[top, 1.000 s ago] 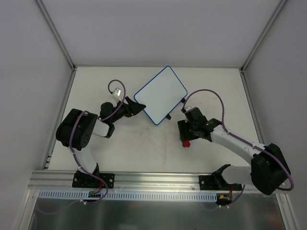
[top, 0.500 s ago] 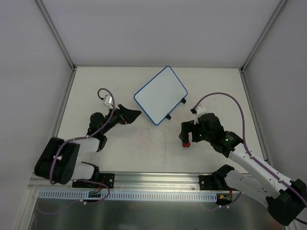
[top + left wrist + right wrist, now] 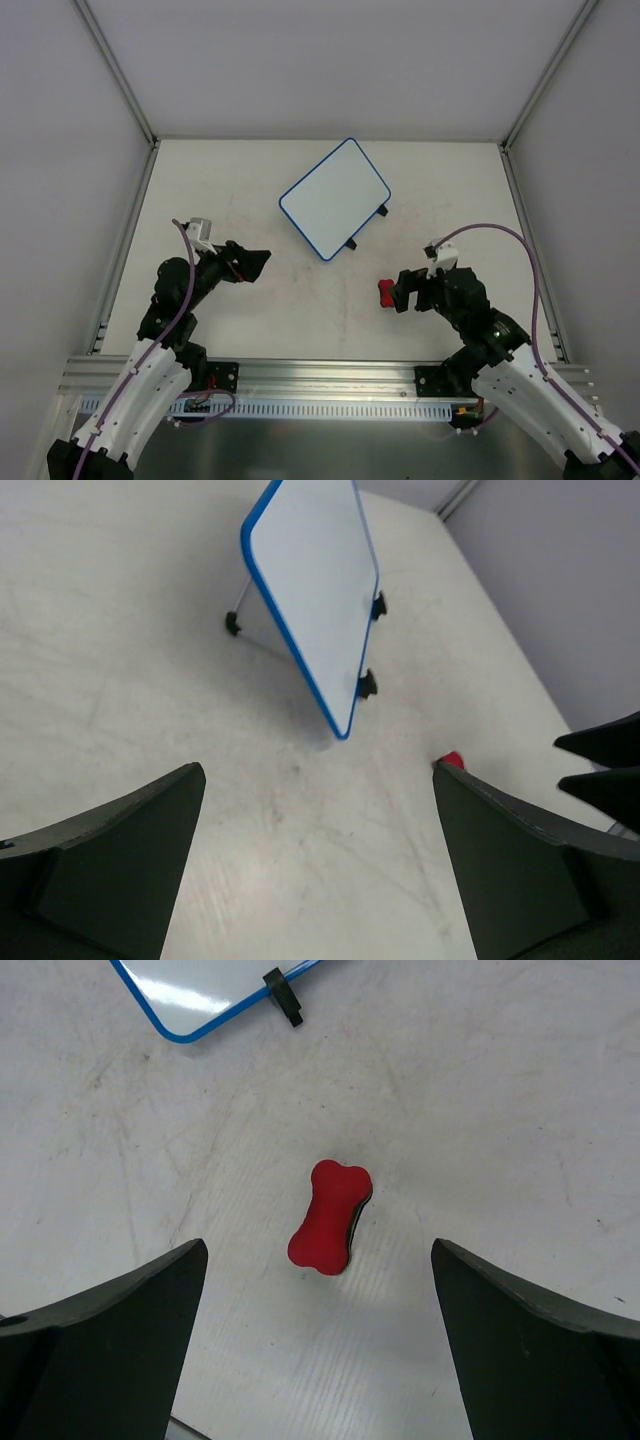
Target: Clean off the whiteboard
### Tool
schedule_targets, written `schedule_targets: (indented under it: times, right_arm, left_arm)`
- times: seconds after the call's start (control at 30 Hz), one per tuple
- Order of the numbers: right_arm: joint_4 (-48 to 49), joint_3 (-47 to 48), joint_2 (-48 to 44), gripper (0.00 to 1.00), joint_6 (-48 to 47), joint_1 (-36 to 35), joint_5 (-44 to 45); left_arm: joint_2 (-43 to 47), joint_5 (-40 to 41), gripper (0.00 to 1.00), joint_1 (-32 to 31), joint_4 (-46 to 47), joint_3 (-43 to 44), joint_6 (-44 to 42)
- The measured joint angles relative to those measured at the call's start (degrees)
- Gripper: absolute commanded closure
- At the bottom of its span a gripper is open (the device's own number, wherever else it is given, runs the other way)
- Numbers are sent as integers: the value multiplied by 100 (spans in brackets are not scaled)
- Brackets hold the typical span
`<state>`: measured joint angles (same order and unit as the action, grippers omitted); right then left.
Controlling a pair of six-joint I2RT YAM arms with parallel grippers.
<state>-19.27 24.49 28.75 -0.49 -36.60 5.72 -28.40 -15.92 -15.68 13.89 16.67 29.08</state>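
The whiteboard [image 3: 335, 198] is white with a thin blue rim and stands blank on small black feet at the middle back of the table; it also shows in the left wrist view as the whiteboard [image 3: 312, 590]. My left gripper [image 3: 257, 264] hangs open to its near left, apart from it, nothing between its fingers [image 3: 150, 820]. A red bone-shaped eraser [image 3: 330, 1217] lies flat on the table just ahead of my open right gripper [image 3: 318, 1250], untouched. Seen from above, the eraser [image 3: 385, 293] sits at the right gripper's [image 3: 399, 291] tips.
The table [image 3: 300, 300] is a scuffed white surface closed in by white walls and metal posts. An aluminium rail [image 3: 320, 375] carrying both arm bases runs along the near edge. The whiteboard's corner [image 3: 200, 1000] and one black foot [image 3: 283, 995] show ahead of the eraser.
Both arms have drawn back toward the near edge and both grippers have opened wide. The left gripper came away from the whiteboard's edge; the red eraser now lies free in front of the right gripper.
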Motion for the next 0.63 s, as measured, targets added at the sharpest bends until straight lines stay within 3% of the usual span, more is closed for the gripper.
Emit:
schedule_targets:
  times: [0.23, 0.63]
  right_arm:
    - [-31, -389, -1283, 1, 140, 0, 348]
    - [4, -494, -1071, 1, 210, 0, 588]
  left_arm:
    - [133, 317, 1, -50, -1226, 55, -446]
    - [413, 455, 1, -50, -1379, -389, -619]
